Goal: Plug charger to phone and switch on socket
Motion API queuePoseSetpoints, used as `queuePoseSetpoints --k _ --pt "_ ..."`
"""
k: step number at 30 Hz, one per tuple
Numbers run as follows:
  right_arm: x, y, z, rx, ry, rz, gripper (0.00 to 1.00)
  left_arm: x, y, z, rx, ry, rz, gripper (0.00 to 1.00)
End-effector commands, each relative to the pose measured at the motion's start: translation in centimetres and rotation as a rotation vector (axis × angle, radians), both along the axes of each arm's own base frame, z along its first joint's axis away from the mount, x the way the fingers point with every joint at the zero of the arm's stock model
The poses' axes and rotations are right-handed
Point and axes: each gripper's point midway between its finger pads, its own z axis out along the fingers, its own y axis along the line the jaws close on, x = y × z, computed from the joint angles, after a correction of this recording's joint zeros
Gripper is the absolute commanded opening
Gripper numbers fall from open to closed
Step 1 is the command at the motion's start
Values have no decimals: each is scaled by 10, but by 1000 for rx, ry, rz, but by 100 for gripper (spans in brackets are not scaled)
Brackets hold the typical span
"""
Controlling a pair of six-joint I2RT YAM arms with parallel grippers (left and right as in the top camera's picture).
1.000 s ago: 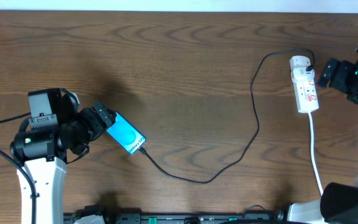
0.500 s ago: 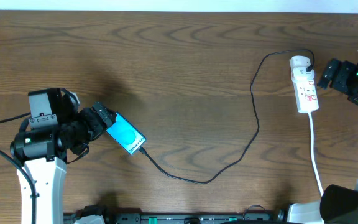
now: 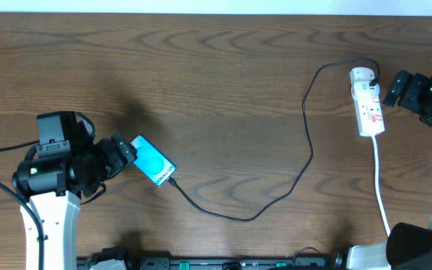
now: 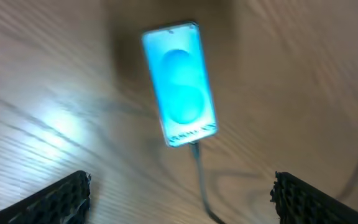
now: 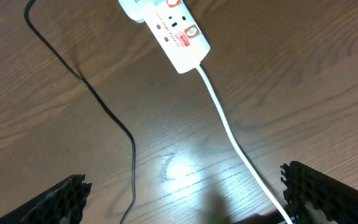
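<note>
The phone [image 3: 153, 160] lies flat at the left of the table, its light blue screen lit; it also shows in the left wrist view [image 4: 180, 84]. The charger cable [image 3: 306, 142] runs from the phone's lower end in a long curve to the white socket [image 3: 368, 103] at the right, where its plug sits in the top end. The cable enters the phone's end in the left wrist view [image 4: 197, 163]. My left gripper [image 3: 121, 151] is open and empty, just left of the phone. My right gripper [image 3: 396, 88] is open and empty, just right of the socket [image 5: 176, 31].
The socket's white cord [image 3: 379, 176] runs down toward the front edge at the right; it also shows in the right wrist view [image 5: 232, 130]. Black robot cables lie at the far left. The arm bases stand at the front corners.
My left gripper has moved slightly toward the front edge. The phone, cable, socket and right arm have not moved.
</note>
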Motion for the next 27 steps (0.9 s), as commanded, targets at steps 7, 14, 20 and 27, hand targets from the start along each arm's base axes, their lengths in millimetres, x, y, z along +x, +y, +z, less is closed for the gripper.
queuePoseSetpoints --k 7,14,20,27 --pt "-1 1 5 -2 -17 -13 99 35 -7 1 282 -413 -101 94" --pt "-1 1 5 -2 -16 -13 99 47 -30 40 332 -1011 -132 94" --pt "-1 1 5 -2 -16 -13 99 29 -25 21 475 -1180 -178 94" --pt "-1 1 5 -2 -16 -13 99 15 -15 1 615 -1150 -251 94"
